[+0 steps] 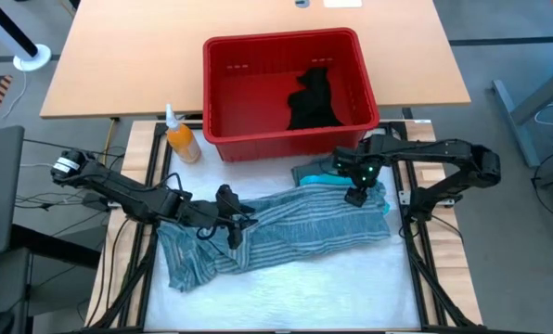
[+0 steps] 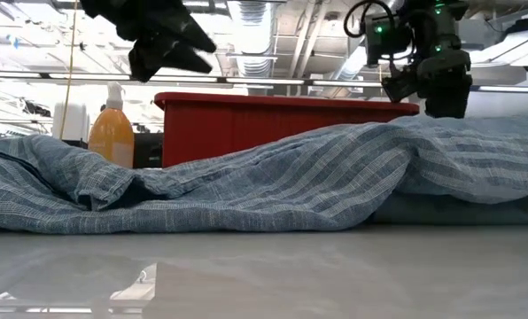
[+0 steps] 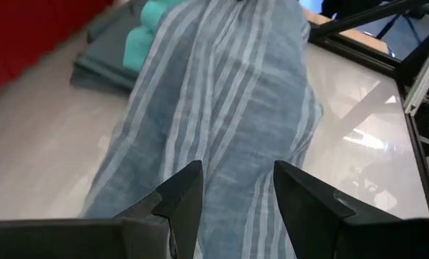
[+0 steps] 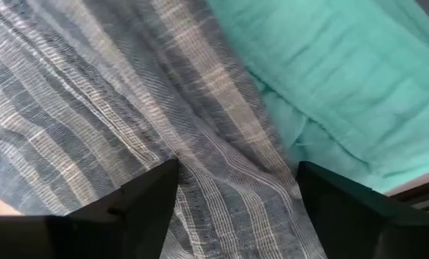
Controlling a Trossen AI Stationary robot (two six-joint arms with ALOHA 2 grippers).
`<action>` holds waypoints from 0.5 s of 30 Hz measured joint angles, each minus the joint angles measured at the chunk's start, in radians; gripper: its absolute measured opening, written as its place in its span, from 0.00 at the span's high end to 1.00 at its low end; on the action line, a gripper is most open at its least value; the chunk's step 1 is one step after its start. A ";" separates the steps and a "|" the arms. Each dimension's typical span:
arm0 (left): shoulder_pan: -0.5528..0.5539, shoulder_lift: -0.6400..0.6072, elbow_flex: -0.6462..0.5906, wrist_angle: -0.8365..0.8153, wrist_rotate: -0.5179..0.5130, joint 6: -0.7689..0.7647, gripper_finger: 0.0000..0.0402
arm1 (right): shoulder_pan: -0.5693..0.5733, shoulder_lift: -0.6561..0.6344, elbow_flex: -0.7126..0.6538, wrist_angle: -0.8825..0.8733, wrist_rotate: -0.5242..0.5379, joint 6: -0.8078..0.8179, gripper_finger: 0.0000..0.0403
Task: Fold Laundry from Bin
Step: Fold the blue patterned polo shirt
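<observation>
Glossy white table point(image 1: 286, 297) under striped shirt point(image 1: 286, 227), both jaws spread; ceiling ducts beyond

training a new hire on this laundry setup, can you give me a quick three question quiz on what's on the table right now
1. True or false: the red bin is empty.
2. Which garment lies spread across the table in front of the bin?
A. the black garment
B. the striped shirt
C. the turquoise garment
3. Fill in: the right gripper hangs over the shirt's end nearest the ______ garment, fingers apart.

Key
1. False: a black garment lies inside it.
2. B: the striped shirt stretches between the left gripper and the right one.
3. Turquoise: the turquoise garment sits folded beside that end of the shirt.
</observation>
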 joint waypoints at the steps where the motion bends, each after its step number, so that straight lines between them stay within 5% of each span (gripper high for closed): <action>1: 0.000 0.000 -0.008 -0.002 0.000 -0.017 0.60 | 0.006 0.000 0.000 0.000 0.000 0.001 0.29; 5: -0.002 0.000 -0.026 -0.003 0.003 -0.051 0.60 | 0.036 0.000 0.000 -0.008 0.000 0.010 0.46; 11: -0.003 0.000 -0.033 0.030 0.013 -0.053 0.60 | 0.060 0.000 0.000 -0.043 0.000 0.030 0.89; 15: -0.003 0.000 -0.033 0.028 0.043 -0.053 0.60 | 0.055 0.000 0.000 -0.064 0.023 0.033 0.93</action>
